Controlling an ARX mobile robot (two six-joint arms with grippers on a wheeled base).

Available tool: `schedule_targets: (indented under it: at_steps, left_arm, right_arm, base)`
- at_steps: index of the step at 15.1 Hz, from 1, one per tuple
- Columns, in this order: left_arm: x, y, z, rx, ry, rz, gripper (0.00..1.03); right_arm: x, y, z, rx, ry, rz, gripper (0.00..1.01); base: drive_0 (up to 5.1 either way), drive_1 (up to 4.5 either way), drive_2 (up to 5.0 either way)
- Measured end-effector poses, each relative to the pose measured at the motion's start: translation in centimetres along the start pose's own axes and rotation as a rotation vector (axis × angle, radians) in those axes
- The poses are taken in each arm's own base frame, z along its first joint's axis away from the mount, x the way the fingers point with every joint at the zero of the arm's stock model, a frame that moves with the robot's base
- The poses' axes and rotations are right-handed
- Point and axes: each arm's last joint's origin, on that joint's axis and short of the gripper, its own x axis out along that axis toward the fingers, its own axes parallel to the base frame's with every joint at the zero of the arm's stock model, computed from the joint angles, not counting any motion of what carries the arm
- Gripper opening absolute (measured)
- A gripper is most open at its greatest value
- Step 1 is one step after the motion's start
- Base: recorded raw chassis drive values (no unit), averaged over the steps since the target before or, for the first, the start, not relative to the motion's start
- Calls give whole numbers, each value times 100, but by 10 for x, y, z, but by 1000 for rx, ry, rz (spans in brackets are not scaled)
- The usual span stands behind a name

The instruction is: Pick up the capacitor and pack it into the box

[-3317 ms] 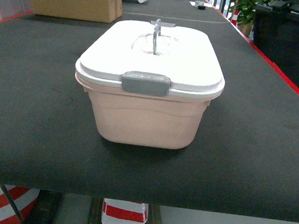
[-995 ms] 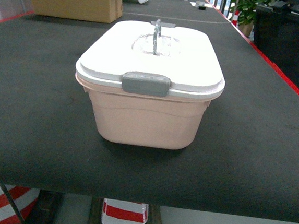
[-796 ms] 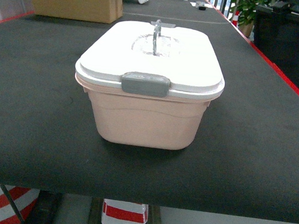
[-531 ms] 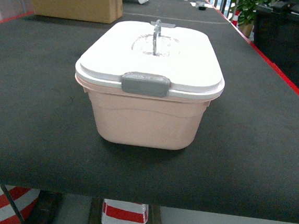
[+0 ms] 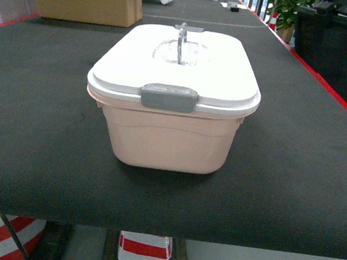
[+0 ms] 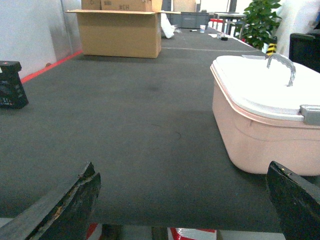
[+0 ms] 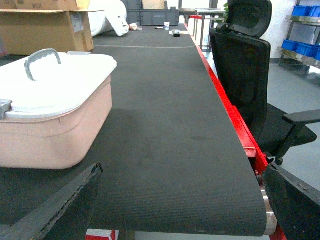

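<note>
Capacitor: we see none in any view; the box [image 5: 169, 139] sits on the table [image 5: 32, 142] with its lid [image 5: 176, 66] on and latch [image 5: 169, 97] down, which fits either end of packing. Left gripper [image 6: 182, 200] and right gripper [image 7: 182, 200] hang at the near table edge, jaws wide apart, holding nothing.

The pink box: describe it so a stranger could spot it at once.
On the long black table, near the front edge and centred, sits the box. It is pale pink with a white lid, a grey handle on top and a grey latch in front. The cardboard box farther back is brown and open.
</note>
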Motion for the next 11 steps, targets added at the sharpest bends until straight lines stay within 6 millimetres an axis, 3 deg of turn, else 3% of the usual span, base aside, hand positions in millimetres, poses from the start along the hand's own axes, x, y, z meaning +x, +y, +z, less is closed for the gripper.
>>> schedule_targets:
  at_steps: [11]
  left_arm:
    - [0,0,0,0,0,0,98]
  right_arm:
    - [0,0,0,0,0,0,98]
  base:
    - [0,0,0]
